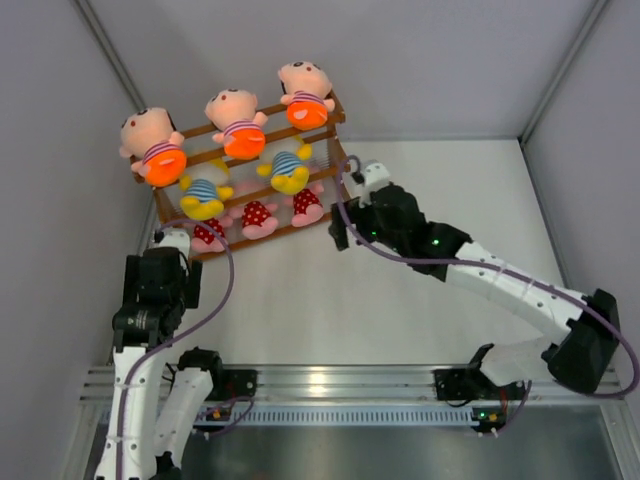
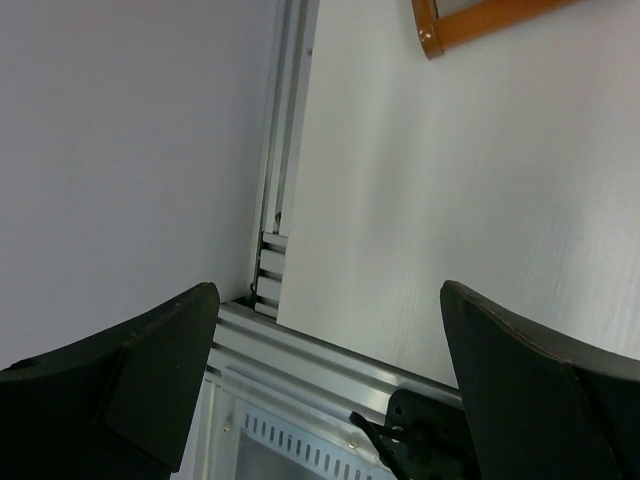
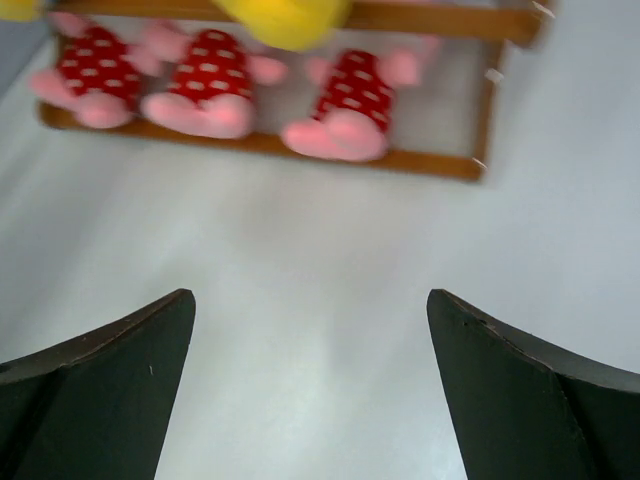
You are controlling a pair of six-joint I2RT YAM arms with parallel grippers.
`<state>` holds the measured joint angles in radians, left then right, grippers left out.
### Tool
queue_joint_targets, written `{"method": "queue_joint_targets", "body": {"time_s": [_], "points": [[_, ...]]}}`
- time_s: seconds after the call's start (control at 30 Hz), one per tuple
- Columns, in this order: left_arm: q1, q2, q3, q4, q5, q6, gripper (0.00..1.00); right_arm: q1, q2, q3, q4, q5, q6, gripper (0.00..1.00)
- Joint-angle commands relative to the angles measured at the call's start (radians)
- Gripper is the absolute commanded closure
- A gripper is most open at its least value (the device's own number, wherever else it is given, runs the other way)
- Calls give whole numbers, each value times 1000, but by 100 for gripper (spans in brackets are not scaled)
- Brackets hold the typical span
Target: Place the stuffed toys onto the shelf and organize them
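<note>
The stuffed toys are ranked by kind on the shelf [image 3: 430, 160], probably so that each stepped row is seen above the next: three peach-faced dolls [image 1: 234, 120] on top, two yellow dolls [image 1: 288, 170] in the middle, three pink dolls [image 3: 205, 85] below. The left gripper [image 2: 330, 290] and right gripper [image 3: 310, 295] are held wide and empty, the right facing the bottom tier. No toy is seen off the shelf, and nothing bars either approach

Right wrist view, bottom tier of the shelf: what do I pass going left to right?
left pink polka-dot doll → middle pink polka-dot doll → right pink polka-dot doll → shelf's right-hand upright
</note>
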<state>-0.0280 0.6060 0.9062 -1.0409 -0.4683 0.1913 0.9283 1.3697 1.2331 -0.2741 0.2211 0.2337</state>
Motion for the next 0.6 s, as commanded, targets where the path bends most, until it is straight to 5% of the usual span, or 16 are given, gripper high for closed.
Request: {"method": "queue_joint_targets", "body": {"time_s": [0.0, 0.2, 0.57], "points": [[0, -28, -87, 122, -72, -9, 2, -234, -162, -191, -161, 73, 133, 1], [0, -23, -240, 219, -113, -32, 2, -615, -339, -409, -131, 43, 230, 1], [0, -9, -299, 285, -159, -33, 2, -697, -330, -486, -55, 34, 200, 1]]}}
